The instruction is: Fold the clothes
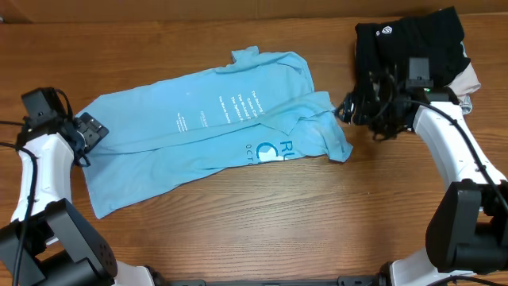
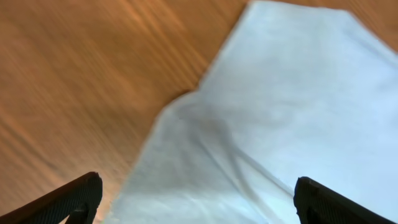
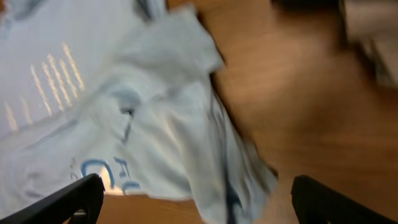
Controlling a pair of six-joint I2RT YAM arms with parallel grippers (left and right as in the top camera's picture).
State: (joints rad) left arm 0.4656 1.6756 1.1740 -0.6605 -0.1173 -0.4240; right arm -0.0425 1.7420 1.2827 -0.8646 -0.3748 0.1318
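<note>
The light blue T-shirt lies partly folded and rumpled across the middle of the wooden table, white small text facing up and part of the larger print showing near its right end. It also shows in the left wrist view and in the right wrist view. My left gripper is open and empty at the shirt's left edge, its fingers wide apart. My right gripper is open and empty just right of the shirt's right end.
A black garment with a small white logo lies at the back right on the table. A beige folded garment peeks out beside it, behind my right arm.
</note>
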